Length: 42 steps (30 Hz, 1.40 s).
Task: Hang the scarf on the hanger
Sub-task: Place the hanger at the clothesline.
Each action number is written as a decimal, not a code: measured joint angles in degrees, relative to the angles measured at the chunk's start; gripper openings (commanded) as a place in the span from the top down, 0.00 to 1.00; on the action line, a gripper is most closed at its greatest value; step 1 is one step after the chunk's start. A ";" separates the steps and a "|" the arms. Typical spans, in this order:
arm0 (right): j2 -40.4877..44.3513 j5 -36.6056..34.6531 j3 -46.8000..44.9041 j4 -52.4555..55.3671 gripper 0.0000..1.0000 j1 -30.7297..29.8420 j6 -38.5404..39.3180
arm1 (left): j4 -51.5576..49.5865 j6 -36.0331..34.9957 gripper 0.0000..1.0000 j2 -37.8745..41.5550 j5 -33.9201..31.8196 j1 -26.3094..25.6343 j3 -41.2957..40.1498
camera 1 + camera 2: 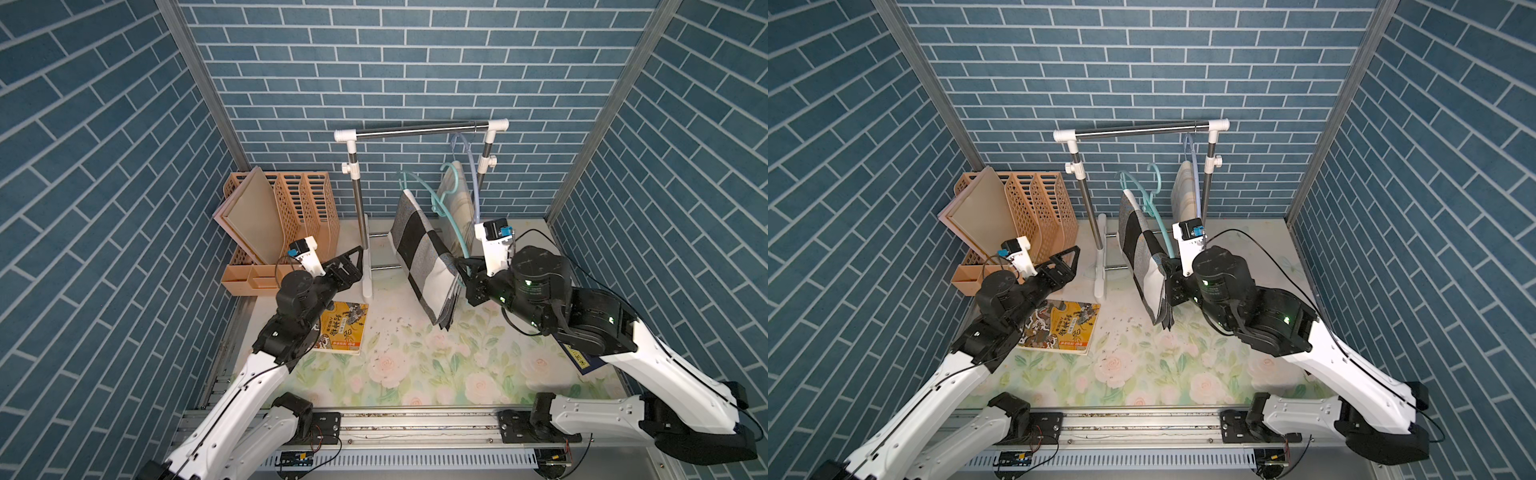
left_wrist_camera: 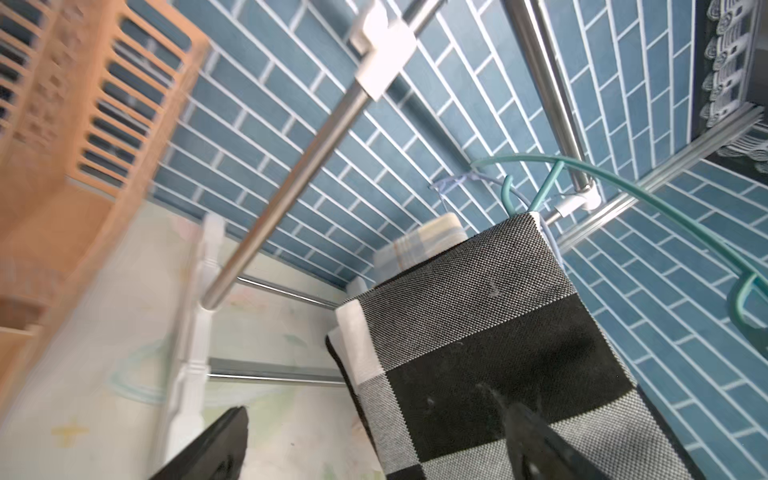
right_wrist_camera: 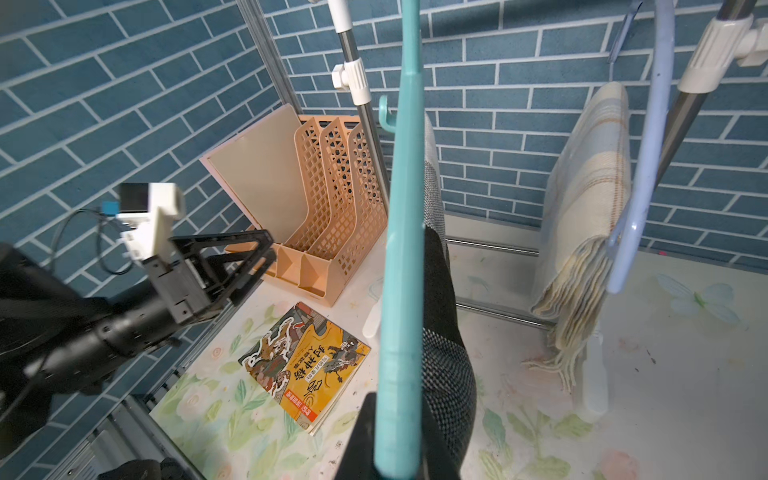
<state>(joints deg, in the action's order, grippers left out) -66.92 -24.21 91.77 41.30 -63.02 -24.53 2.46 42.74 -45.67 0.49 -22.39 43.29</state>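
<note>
Checked grey-and-black scarf (image 1: pixel 419 245) draped over teal hanger (image 3: pixel 401 249), fold at top, both halves hanging. Long axis runs down and toward the robot, tilted. It hangs in front of the rack (image 1: pixel 415 129), between the posts. Right gripper (image 1: pixel 463 266) is clamped on the hanger's lower end. Left gripper (image 1: pixel 353 264) is spread wide and empty, beside the rack's left post, apart from the scarf. Behind: cream scarf (image 3: pixel 590 208) on pale blue hanger (image 3: pixel 656 124). File holder (image 1: pixel 299 208) and book (image 1: pixel 340 328) on table (image 1: pixel 457 365), left.
</note>
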 measured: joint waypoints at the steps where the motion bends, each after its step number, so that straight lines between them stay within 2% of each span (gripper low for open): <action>1: -1.68 -0.07 1.86 0.68 1.00 0.70 -0.11 | -1.79 -0.90 0.00 1.09 -1.73 0.00 0.61; 8: -14.08 2.62 15.32 3.39 1.00 8.46 -0.55 | -9.27 -4.39 0.00 4.90 -6.86 0.02 1.68; 22: -31.91 9.31 37.70 7.37 1.00 18.53 -0.66 | -11.19 -5.09 0.00 6.91 -7.30 0.02 -1.38; 33: -40.48 14.03 41.68 7.04 1.00 22.08 -0.72 | -11.23 -5.09 0.00 7.69 -7.08 0.02 -4.07; 39: -41.90 15.56 40.92 6.36 1.00 22.38 -1.05 | -11.19 -5.09 0.01 8.02 -7.04 0.02 -4.44; 42: -40.33 16.09 37.20 3.76 0.70 22.45 -1.16 | -11.19 -5.11 0.00 8.07 -6.93 0.02 -4.50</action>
<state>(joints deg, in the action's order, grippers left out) -107.24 -8.12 128.97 45.06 -40.58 -25.69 -8.73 37.63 -37.60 -6.44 -22.37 38.79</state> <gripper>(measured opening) 0.157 0.996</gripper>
